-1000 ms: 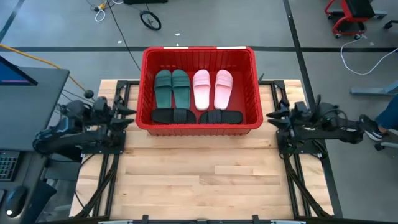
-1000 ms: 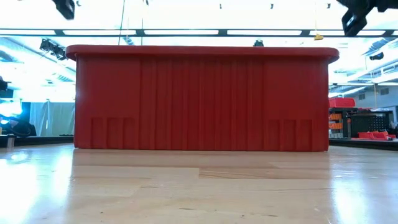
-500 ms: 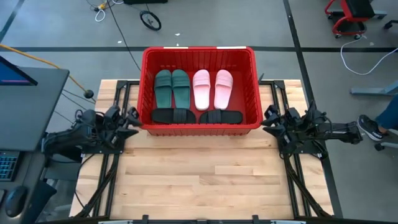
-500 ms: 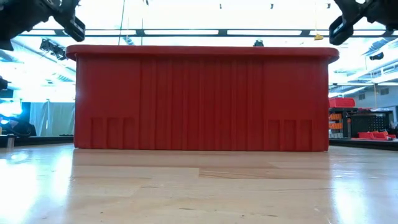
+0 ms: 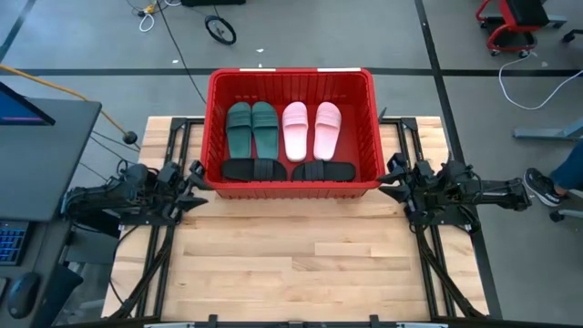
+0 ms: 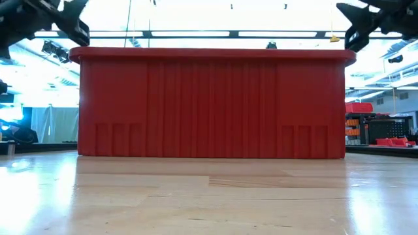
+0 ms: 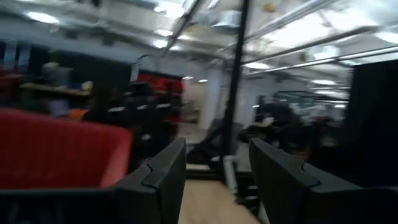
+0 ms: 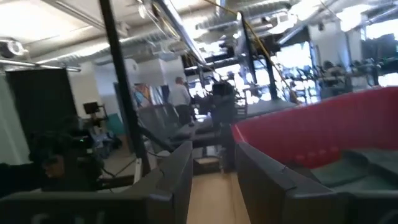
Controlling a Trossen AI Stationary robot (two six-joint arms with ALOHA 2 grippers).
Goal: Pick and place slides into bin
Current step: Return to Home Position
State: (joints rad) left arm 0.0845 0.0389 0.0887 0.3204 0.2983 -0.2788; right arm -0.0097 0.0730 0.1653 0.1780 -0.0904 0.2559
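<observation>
Six slides (image 5: 295, 129) fill the bin (image 5: 291, 71); left arm (image 5: 137, 193) and right arm (image 5: 455, 189) flank it, jaws parted, empty — a stray swing could clip the rim and shove it

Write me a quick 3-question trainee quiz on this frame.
1. Count: how many slides lie in the bin?
2. True or false: the left pincer and the right pincer are both open, empty and outside the bin.
3. Pick one: which slides lie along the bin wall at the arms' end? A green, B pink, C black.

Key
1. Six.
2. True.
3. C: the black slides.
</observation>
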